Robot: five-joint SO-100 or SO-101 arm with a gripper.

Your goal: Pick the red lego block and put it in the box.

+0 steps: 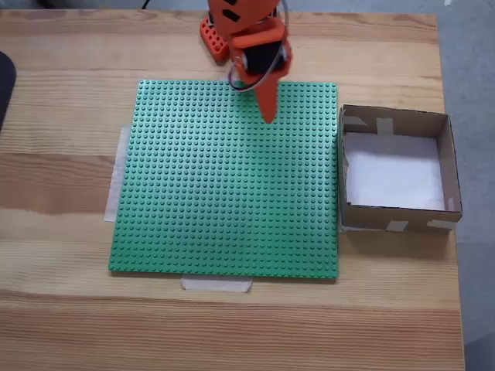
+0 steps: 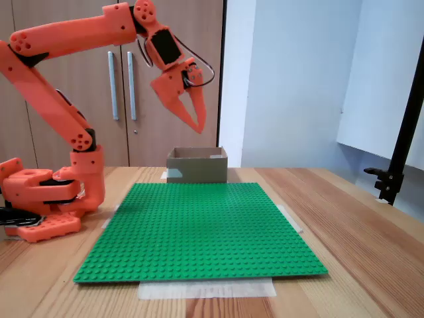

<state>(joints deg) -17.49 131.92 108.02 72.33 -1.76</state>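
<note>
One strip of pale tape (image 2: 205,289) lies nearest in the side-on fixed view, holding down the front edge of the green studded baseplate (image 2: 199,232) on the wooden table (image 2: 344,218). Beyond the plate's left edge stands the orange arm's base (image 2: 46,199). From there the arm reaches up and over, so that the gripper (image 2: 199,126) hangs well above the plate's far part and points down. Its two fingers meet at the tips, and I can make out nothing between them. In the top-down fixed view the gripper (image 1: 268,116) sits over the plate near the arm's side. Farther off stands the box (image 2: 195,169), just past the plate's far edge; from above, its cardboard wall (image 1: 387,218) carries pale tape patches and rings a white bottom. Behind everything are the wooden cabinet doors (image 2: 119,79). I cannot tell where the red lego block is from these pictures, so the pick cannot yet be planned in place. As a judgement, such a brick would be light, rigid and smooth-sided, so it would not deform, but it could slip or twist out of a shallow pinch. The fingers should open first and then close squarely on its two long flat sides, low down and centred. If it is pressed onto studs, it may need a slight rocking pull to come free.
</note>
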